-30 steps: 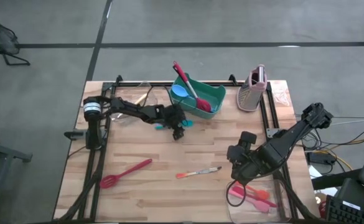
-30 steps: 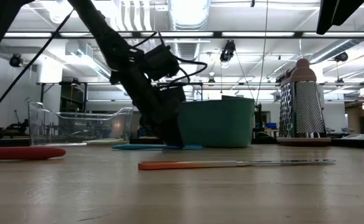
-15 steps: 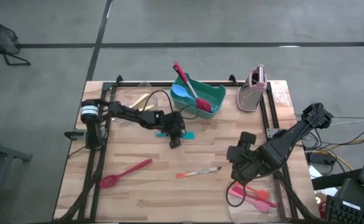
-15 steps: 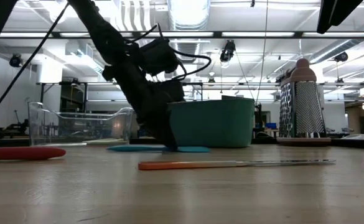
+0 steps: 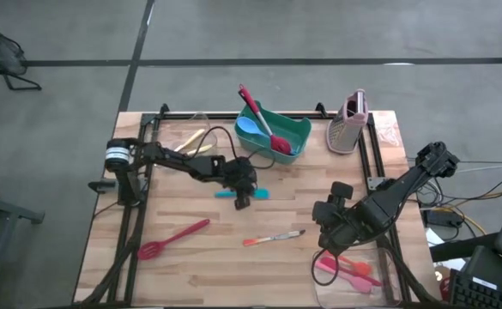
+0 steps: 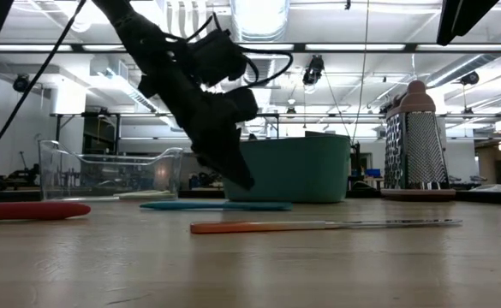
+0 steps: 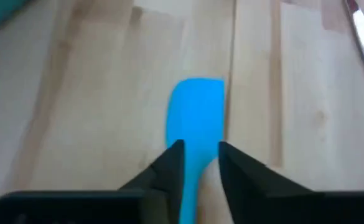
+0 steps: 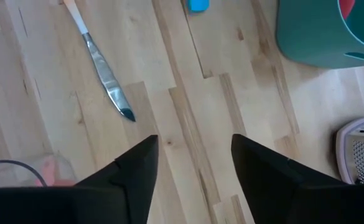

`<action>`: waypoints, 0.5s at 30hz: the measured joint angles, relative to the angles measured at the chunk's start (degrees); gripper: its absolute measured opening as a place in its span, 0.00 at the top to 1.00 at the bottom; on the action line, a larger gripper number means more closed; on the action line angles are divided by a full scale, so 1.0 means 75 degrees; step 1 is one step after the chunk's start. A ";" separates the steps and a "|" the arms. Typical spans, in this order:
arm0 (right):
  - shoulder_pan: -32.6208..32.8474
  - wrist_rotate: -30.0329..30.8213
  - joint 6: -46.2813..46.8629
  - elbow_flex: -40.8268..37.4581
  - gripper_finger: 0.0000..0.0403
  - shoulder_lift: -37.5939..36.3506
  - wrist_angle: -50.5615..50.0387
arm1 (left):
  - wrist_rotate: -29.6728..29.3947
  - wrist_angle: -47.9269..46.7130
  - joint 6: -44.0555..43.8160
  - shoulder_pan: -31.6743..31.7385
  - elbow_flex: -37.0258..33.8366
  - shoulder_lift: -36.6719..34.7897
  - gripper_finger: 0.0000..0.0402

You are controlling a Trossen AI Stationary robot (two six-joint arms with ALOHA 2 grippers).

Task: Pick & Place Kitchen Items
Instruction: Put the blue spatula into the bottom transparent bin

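Blue spatula point(image 5: 240, 193) flat mid-tabletop, before green bin point(image 5: 275, 133). Left gripper point(image 5: 242, 198) above its handle, fingers point(image 7: 169, 167) straddling it, not clamped. Right gripper point(image 5: 328, 225) near right edge, fingers point(image 8: 138, 169) spread, empty.

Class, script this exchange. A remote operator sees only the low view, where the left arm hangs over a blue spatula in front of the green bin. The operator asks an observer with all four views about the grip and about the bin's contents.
Operator: Have the jaws closed on the spatula?
Observer: No. In the left wrist view, the left gripper has its jaws apart, one on either side of the blue spatula's handle. The spatula lies flat on the wood.
Operator: I only see the bin's wall. Is anything inside?
Observer: Yes. From above, the green bin holds a red spatula, whose handle pokes out over the rim, and a blue spoon.
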 joint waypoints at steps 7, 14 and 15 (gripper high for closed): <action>0.0000 0.0001 0.0000 0.0000 0.54 0.0000 0.0018 | -0.0224 0.0736 0.0508 -0.0299 0.0036 0.0088 0.51; -0.0003 0.0019 0.0000 -0.0012 0.57 -0.0003 0.0051 | -0.0863 0.1014 0.0506 -0.0318 0.0027 0.0559 0.40; -0.0003 0.0019 0.0000 -0.0012 0.57 -0.0003 0.0052 | -0.0871 0.1019 0.0505 -0.0298 0.0027 0.0671 0.40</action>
